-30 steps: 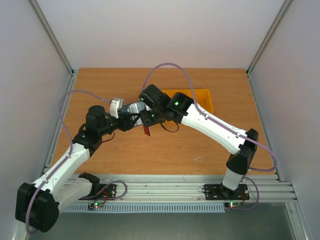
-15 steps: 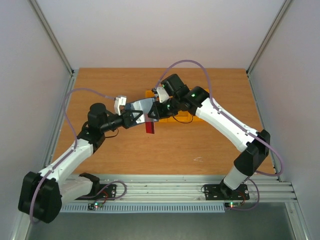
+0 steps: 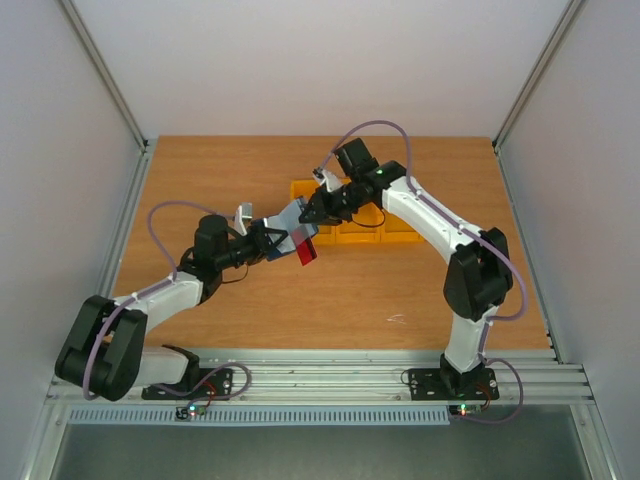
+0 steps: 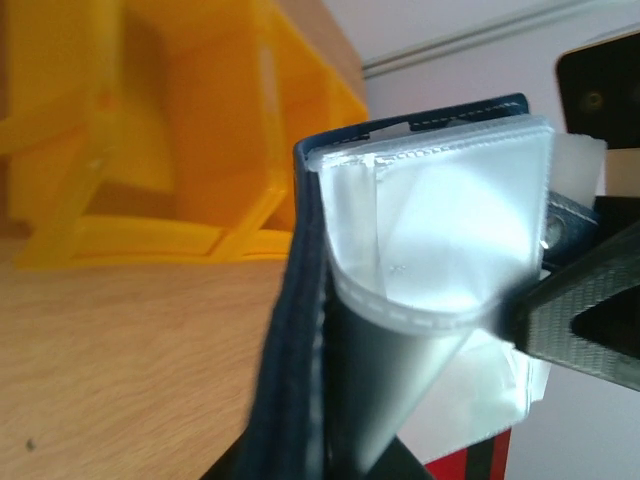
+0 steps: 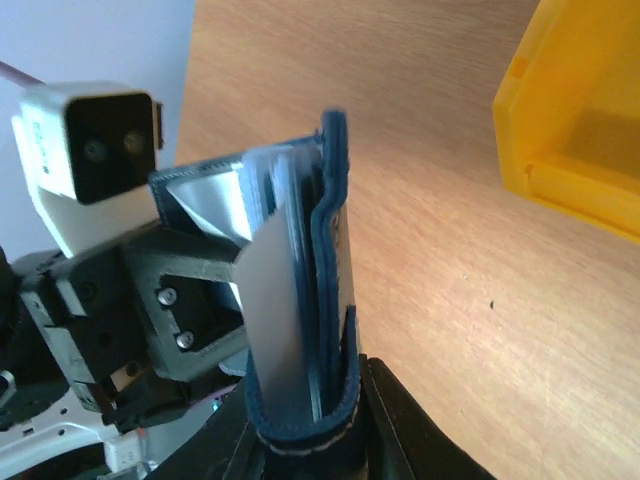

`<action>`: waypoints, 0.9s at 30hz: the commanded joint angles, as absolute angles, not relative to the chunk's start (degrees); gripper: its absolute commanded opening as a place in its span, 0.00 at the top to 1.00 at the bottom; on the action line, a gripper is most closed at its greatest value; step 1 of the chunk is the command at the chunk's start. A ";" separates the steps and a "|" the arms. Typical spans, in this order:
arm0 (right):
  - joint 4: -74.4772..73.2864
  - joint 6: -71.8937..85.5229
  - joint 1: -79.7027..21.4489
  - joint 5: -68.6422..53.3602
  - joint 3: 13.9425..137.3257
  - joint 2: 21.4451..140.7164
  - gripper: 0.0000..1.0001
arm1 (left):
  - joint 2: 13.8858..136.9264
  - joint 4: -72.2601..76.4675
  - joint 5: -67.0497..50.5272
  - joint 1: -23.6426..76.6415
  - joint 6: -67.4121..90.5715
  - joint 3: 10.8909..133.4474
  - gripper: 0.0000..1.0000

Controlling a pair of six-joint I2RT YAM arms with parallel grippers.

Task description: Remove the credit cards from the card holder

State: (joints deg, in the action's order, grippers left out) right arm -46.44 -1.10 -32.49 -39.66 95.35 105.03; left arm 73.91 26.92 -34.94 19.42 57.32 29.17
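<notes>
**Near to far.** The counter (image 3: 400,290) carries both arm bases at its near edge. A red credit card (image 3: 307,252) projects, tilted, from the near edge of the card holder (image 3: 290,222); whether it touches the counter cannot be told. The left pincer (image 3: 268,241) is closed on the holder's left end. The holder sits over mid-counter, between the two arms. Its clear sleeves (image 4: 440,220) fan out from the navy cover. The right pincer (image 3: 316,209) clamps the opposite end; in the right wrist view its fingers (image 5: 410,445) flank the stitched navy fold. Just beyond the holder stands an orange plastic bin (image 3: 390,225).
</notes>
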 commanded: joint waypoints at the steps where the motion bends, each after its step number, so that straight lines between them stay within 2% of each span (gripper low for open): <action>1: -42.12 -0.86 -31.90 -48.93 98.45 108.70 0.76 | 75.74 32.04 -31.75 19.78 64.22 27.73 1.00; 12: -38.54 -0.74 -31.79 -51.64 95.16 108.24 0.59 | 76.90 33.86 -28.79 19.78 68.54 26.53 1.00; 16: -32.31 3.93 -32.74 -52.82 93.00 107.22 0.57 | 76.85 34.62 -29.04 19.91 68.78 26.75 1.00; 22: -37.80 2.24 -33.05 -43.39 92.62 105.93 0.59 | 76.68 35.14 -29.41 20.05 68.04 26.94 1.00; 27: -35.26 2.95 -33.04 -46.53 91.09 104.34 0.60 | 76.42 34.71 -29.10 20.04 68.20 26.40 1.00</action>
State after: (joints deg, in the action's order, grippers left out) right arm -36.58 2.09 -32.73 -45.69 91.90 107.48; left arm 76.51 29.95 -29.52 19.75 67.94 26.98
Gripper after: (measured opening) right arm 0.412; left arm 0.030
